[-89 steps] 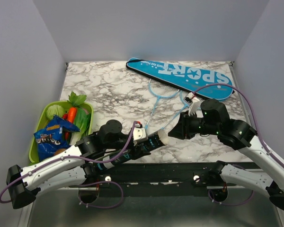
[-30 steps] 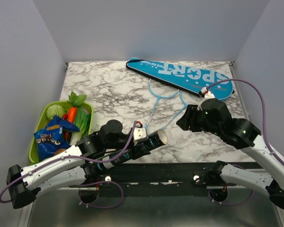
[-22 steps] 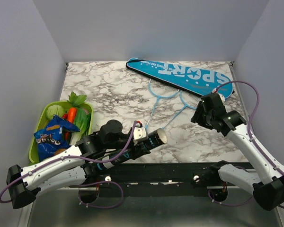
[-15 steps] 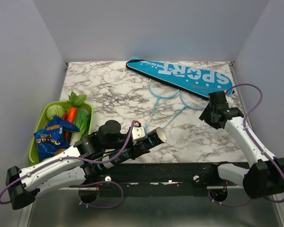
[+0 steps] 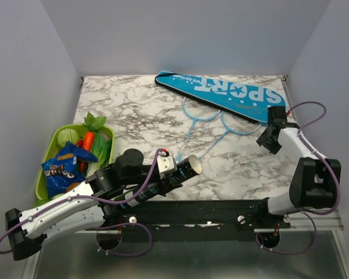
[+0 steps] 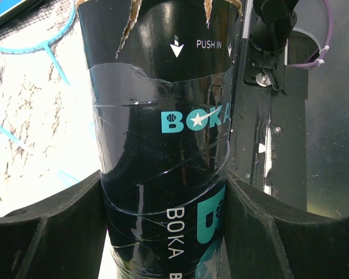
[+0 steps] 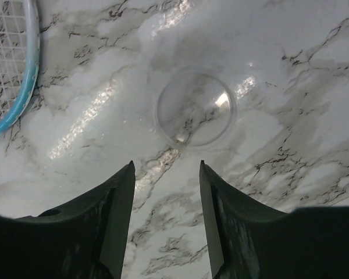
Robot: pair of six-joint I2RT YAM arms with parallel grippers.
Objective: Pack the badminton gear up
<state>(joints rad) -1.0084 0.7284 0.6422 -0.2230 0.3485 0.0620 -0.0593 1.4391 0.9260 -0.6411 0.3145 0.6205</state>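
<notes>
My left gripper (image 5: 173, 173) (image 6: 163, 177) is shut on a dark "BOKA" tube (image 5: 185, 169) (image 6: 163, 116), held well up over the near middle of the table with its open end pointing right. Two light-blue rackets (image 5: 205, 110) lie side by side on the marble just in front of the long blue "SPORT" cover (image 5: 224, 92) at the back. My right gripper (image 5: 266, 141) (image 7: 166, 164) hangs open over the table's right side, nothing between its fingers. A clear round lid (image 7: 196, 115) lies flat on the marble just ahead of its fingertips. A racket's rim (image 7: 20, 96) shows at the left.
A green basket (image 5: 45, 156) with vegetables and a blue snack packet (image 5: 61, 170) stands at the left edge. Grey walls close in the table on three sides. The black rail and arm mounts (image 6: 273, 116) run along the near edge.
My right arm has swung from the table's middle out to the right side, and its gripper now points down over the clear lid. The left gripper still holds the tube, shifted slightly.
</notes>
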